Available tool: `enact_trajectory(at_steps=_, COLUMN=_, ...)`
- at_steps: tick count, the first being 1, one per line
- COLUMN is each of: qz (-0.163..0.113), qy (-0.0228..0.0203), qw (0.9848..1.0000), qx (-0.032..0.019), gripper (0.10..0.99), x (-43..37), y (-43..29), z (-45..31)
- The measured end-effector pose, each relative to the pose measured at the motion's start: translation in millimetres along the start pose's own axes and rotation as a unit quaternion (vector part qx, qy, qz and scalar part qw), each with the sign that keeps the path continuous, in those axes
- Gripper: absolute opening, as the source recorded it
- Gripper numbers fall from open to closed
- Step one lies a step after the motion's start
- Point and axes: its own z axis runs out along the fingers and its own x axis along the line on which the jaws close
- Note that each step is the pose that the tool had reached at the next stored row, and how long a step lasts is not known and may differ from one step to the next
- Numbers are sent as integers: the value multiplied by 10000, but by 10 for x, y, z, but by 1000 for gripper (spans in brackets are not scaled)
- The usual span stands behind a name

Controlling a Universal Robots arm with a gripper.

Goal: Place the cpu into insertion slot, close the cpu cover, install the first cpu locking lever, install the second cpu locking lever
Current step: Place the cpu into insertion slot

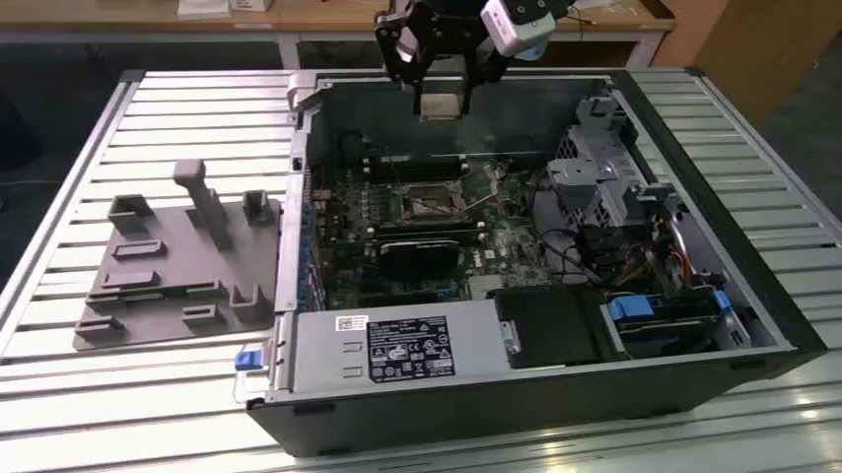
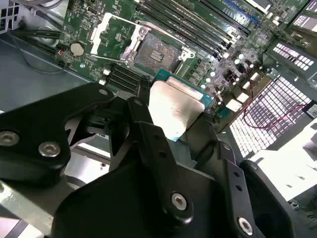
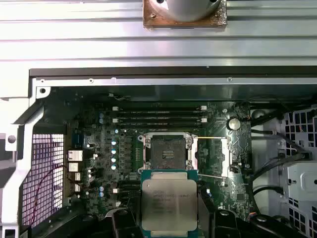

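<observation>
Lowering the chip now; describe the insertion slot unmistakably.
Inside the open black computer case, find the green motherboard. Near its middle sits the small square black-bordered insertion slot, its silvery windowed cpu cover flipped open alongside; the long black memory slots nearby are narrow strips.

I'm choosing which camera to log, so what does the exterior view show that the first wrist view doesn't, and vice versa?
Exterior view adds: the gray plastic fixture on the slatted table, and the power supply. First wrist view adds: the cpu cover swung open beside the insertion slot. Both: the claw holding the cpu above the open computer case.
</observation>
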Motion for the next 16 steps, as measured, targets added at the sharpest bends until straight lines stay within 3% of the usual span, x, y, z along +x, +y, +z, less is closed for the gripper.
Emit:
enact_trajectory(at_steps=10, qz=0, qy=0, qw=10000, qx=1, gripper=541, x=0, y=0, z=4)
enact_trajectory(at_steps=16, qz=0, qy=-1, qw=10000, qx=0, gripper=541, x=-1, y=-5, z=60)
